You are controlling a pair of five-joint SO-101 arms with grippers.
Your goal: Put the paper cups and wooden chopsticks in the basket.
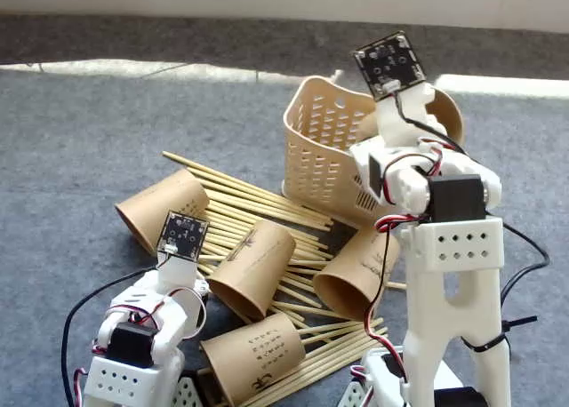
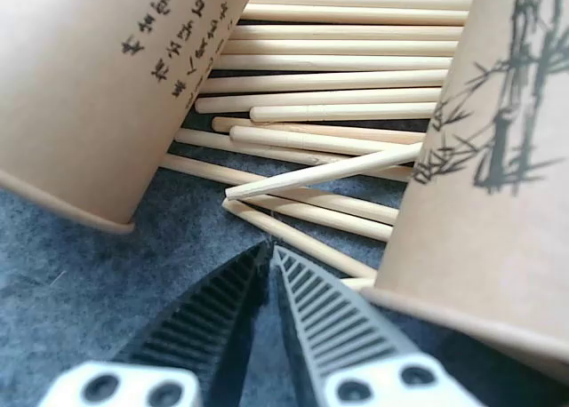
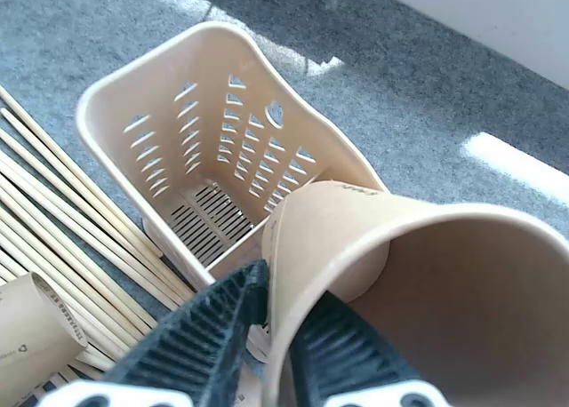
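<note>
Grey carpet lay under the basket. The right gripper pinched a paper cup by its rim, its base over the basket's opening; let go there, it might have dropped in. The left gripper, tips together, sat over chopsticks between two lying cups.

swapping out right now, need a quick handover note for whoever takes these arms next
Right gripper: fingers shut on the rim of a paper cup, held over the basket, not yet in it.
Left gripper: shut, empty, low over the table between two lying cups.
Basket: nothing in it.
Four loose cups lie among the chopsticks beside the basket.
Done: one cup picked up.
Left: drop it in, then the four cups and all the chopsticks.
</note>
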